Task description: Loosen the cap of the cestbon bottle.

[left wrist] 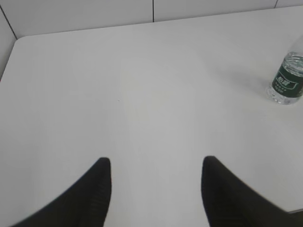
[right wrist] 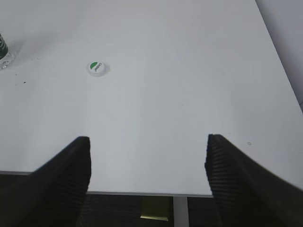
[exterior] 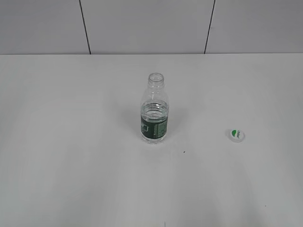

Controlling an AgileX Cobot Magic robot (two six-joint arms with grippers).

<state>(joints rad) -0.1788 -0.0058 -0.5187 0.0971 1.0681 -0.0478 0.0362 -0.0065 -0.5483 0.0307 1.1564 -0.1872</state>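
The cestbon bottle [exterior: 155, 109] stands upright in the middle of the white table, its neck open with no cap on it. It also shows at the right edge of the left wrist view [left wrist: 287, 80] and at the far left edge of the right wrist view [right wrist: 4, 52]. The cap [exterior: 236, 135] lies apart on the table to the bottle's right, green mark up; it also shows in the right wrist view [right wrist: 97, 68]. My left gripper [left wrist: 156, 163] is open and empty, far from the bottle. My right gripper [right wrist: 147, 142] is open and empty over the table's near edge. Neither gripper shows in the exterior view.
The white table [exterior: 71, 165] meets a grey panelled wall [exterior: 142, 23] at the back. The table's near edge and a leg [right wrist: 180, 210] show in the right wrist view. The table's rounded far left corner [left wrist: 19, 40] shows in the left wrist view.
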